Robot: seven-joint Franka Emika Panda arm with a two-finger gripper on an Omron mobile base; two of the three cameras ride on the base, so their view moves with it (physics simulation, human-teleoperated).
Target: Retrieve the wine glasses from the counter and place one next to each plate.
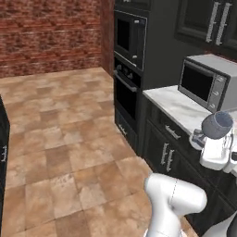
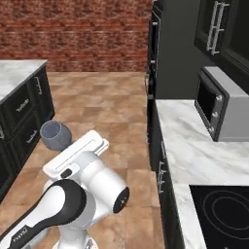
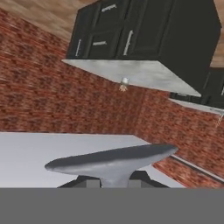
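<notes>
Wine glass (image 1: 216,125), one, shows in the left base view lifted off the counter (image 1: 178,107) edge, bowl above my claw (image 1: 217,146). Right base view: one glass (image 2: 54,134) over the floor (image 2: 107,112). Hand view: its stem (image 3: 111,162) sits clamped between my fingers.

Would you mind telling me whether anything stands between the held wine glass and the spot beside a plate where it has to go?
That cannot be judged here. The gripper holds the wine glass up in the air beside the counter, over open floor. No plate is in view, so the path to it is unseen.
</notes>
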